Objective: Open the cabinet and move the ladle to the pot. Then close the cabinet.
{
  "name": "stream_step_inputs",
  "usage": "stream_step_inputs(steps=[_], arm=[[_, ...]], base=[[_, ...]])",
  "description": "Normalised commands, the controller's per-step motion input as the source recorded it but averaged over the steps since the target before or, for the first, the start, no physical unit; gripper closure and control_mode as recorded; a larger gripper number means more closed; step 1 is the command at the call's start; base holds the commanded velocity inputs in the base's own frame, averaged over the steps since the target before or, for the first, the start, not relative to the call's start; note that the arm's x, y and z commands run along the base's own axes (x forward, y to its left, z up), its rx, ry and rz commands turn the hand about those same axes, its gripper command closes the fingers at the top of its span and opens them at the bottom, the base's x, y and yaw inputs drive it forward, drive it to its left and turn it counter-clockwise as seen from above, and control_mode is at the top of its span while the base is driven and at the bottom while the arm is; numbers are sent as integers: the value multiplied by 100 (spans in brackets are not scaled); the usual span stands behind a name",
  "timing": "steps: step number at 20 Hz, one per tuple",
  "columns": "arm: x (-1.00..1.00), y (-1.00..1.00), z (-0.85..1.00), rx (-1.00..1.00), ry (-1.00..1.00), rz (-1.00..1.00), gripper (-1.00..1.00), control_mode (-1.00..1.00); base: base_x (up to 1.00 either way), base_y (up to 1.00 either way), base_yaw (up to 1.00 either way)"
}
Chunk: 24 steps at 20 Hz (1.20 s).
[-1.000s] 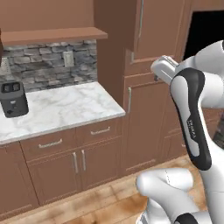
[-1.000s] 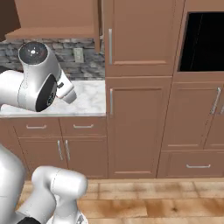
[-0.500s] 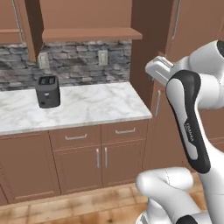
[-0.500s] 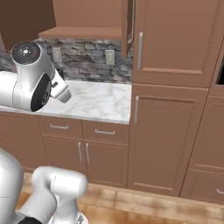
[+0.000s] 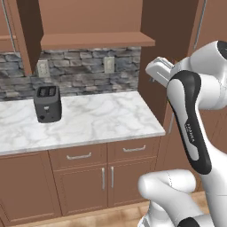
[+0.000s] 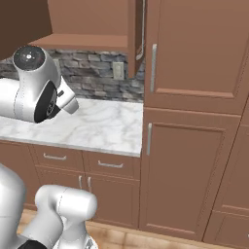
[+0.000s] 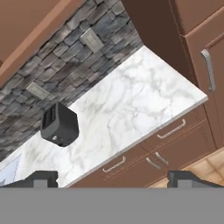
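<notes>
The brown wall cabinet [image 5: 93, 20] hangs above the marble counter, and its underside also shows at the upper left of the hand view [image 7: 30, 30]. One of its doors [image 6: 136, 36] juts out toward me, edge-on, with a long silver bar handle [image 6: 142, 29]. Ladle and pot are out of view. My gripper [image 7: 114, 179] hovers high in front of the counter, tilted down at it. It is open, its two dark fingertips [image 7: 41, 177] far apart with nothing between them. The white hand [image 5: 157, 71] sits at the counter's right end.
A dark toaster [image 5: 48, 103] [image 7: 60, 124] stands on the marble counter [image 5: 97, 119] near the stone backsplash. Low drawers and doors [image 5: 80, 156] run beneath it. A tall brown cabinet column [image 6: 194, 97] with vertical handles closes off the right side.
The whole picture has slid rightward, so the base has turned left and driven closer to the counter. The toaster now sits further into view. The gripper stays open.
</notes>
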Motion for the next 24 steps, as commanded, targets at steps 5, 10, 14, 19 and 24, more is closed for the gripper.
stream_step_inputs(steps=[5,10,14,19,24], arm=[[0,0,0,0,0,0,-100,100],[0,0,0,0,0,0,-100,100],[0,0,0,0,0,0,-100,100],[0,0,0,0,0,0,-100,100],[0,0,0,0,0,0,-100,100]], base=[[66,0,0],[56,10,-2],[49,4,0],[23,13,0],[29,34,0]])
